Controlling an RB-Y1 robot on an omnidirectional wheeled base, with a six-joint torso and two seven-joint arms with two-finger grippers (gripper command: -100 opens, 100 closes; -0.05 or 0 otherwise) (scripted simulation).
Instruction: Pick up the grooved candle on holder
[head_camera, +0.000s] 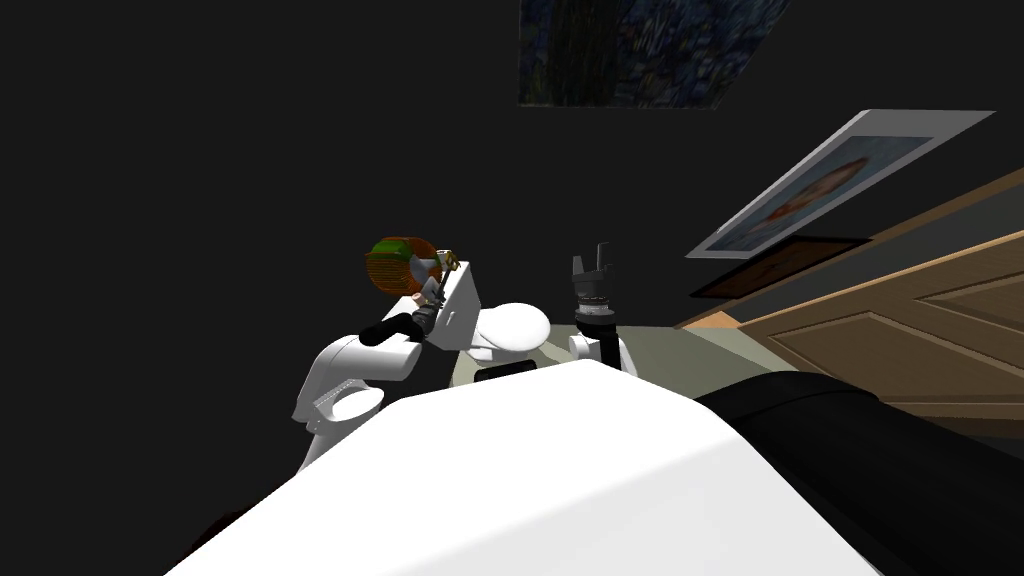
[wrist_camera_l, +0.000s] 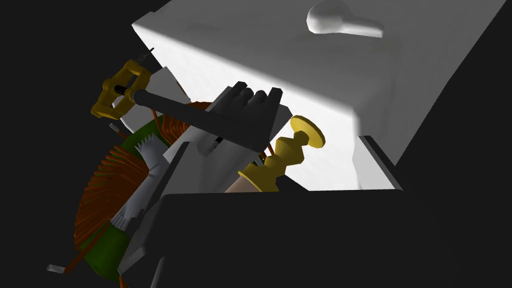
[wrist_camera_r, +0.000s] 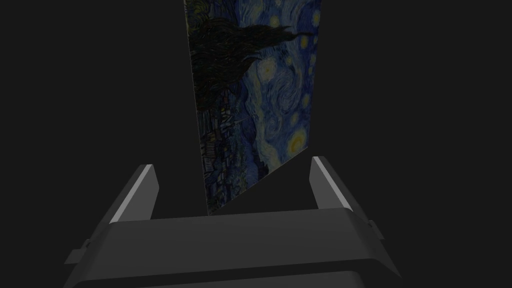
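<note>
- Your left gripper (head_camera: 438, 286) is up at the white toilet tank (head_camera: 458, 312), on the side away from the toilet seat (head_camera: 512, 325).
- The candle on holder (wrist_camera_l: 280, 157) is right at that gripper. In the left wrist view its pale candle end comes out over the dark gripper body. The gold turned holder runs on beyond it, round foot pointing down.
- It's upright. Can't tell whether the foot touches the tank.
- Can't tell whether your left gripper is pinching the candle or spread; there's too much clutter around it.
- Just beside the candle there's a dark rod (wrist_camera_l: 170, 102) with a gold ringed fitting (wrist_camera_l: 121, 91) at one end and a dark ridged block (wrist_camera_l: 246, 114) at the other. It crosses between the candle and the ring noted next.
- That's an orange ribbed ring (wrist_camera_l: 105, 187) with green patches, wreath-like. The head view puts it just beside the tank's corner; contact unclear.
- The lever (wrist_camera_l: 345, 22) sits on the tank's face, well apart from the candle.
- Your right gripper (head_camera: 591, 256) is held up on the other side of the toilet seat, well apart from the candle, fingers spread.
- A wooden door (head_camera: 900, 320) is off to your right.
</note>
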